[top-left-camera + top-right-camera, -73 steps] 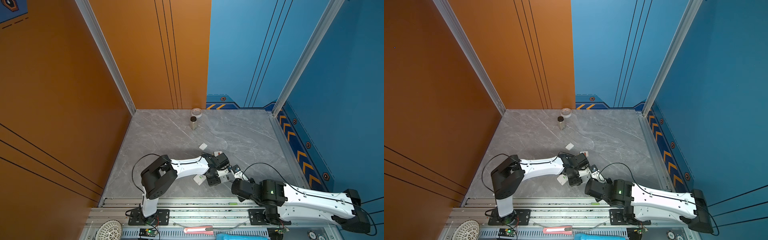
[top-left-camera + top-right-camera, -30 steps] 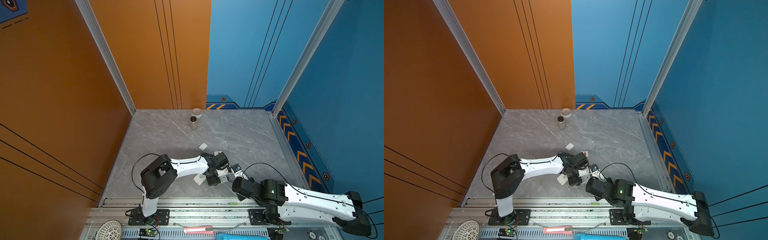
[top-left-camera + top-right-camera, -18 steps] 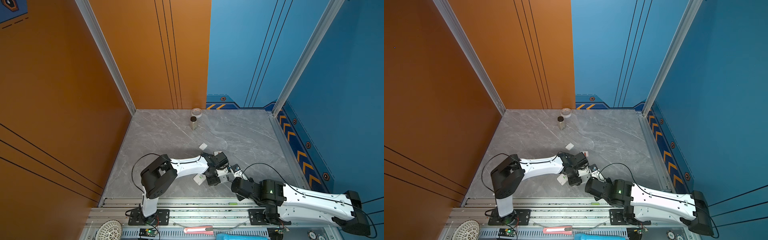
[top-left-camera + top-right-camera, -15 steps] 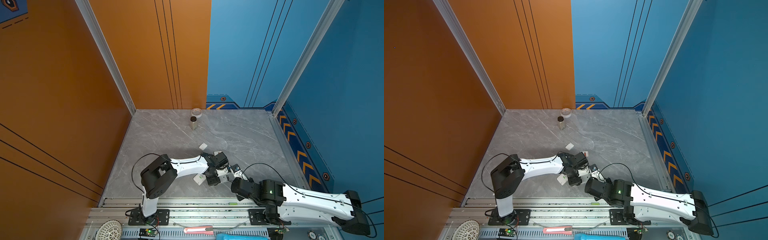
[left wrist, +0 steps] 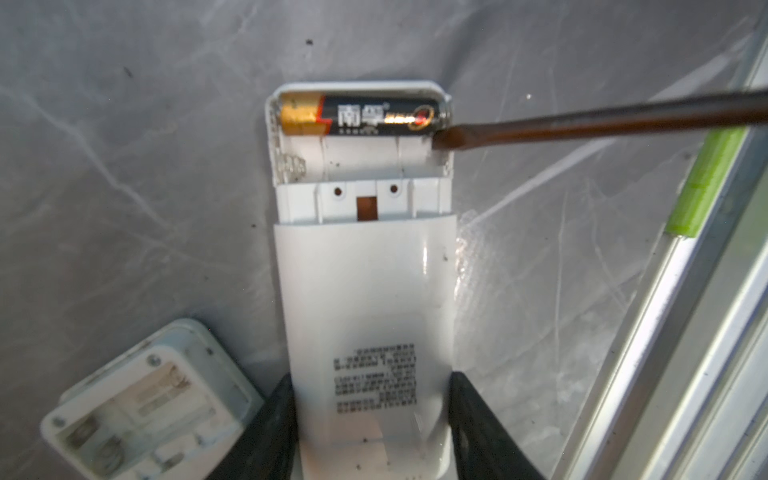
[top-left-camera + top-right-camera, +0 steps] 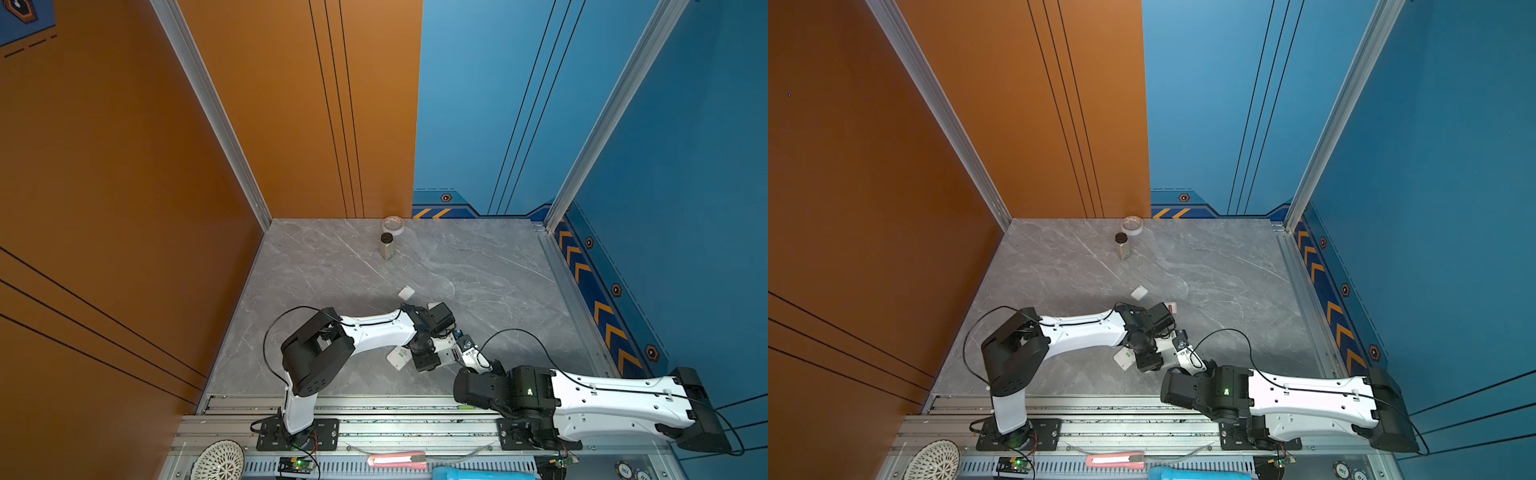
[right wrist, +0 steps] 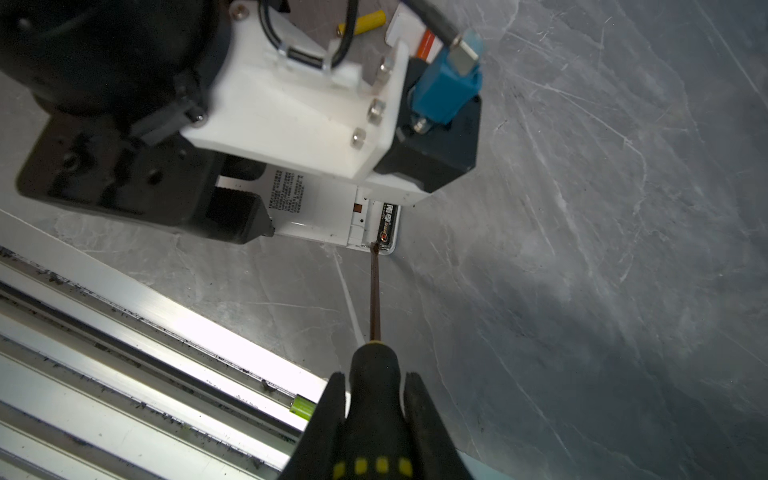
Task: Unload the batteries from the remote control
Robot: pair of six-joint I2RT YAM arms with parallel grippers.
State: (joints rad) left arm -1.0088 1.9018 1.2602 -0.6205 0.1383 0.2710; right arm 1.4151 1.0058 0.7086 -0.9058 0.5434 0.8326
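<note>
The white remote control [image 5: 365,291] lies back-up on the grey table, its battery compartment uncovered. My left gripper [image 5: 371,378] is shut on the remote's two long sides. One black-and-gold battery [image 5: 365,119] sits in the outer slot; the slot beside it is empty. My right gripper [image 7: 374,376] is shut on the black-and-yellow handle of a screwdriver [image 7: 375,291]. The screwdriver's tip [image 5: 442,141] touches the compartment at the battery's end. A yellow battery [image 7: 365,20] lies on the table beyond the left wrist, and an orange-red one [image 7: 427,43] shows partly beside a white piece.
A second white device [image 5: 145,403] lies close beside the remote. Small white pieces [image 6: 406,293] lie further back. A small bottle [image 6: 386,246] and a tape roll [image 6: 392,224] stand by the back wall. The aluminium rail [image 7: 124,332] with a green stub [image 7: 302,406] runs along the table's front edge.
The right arm has edged slightly to the left. Both grips stay as they were, and the left arm holds still.
</note>
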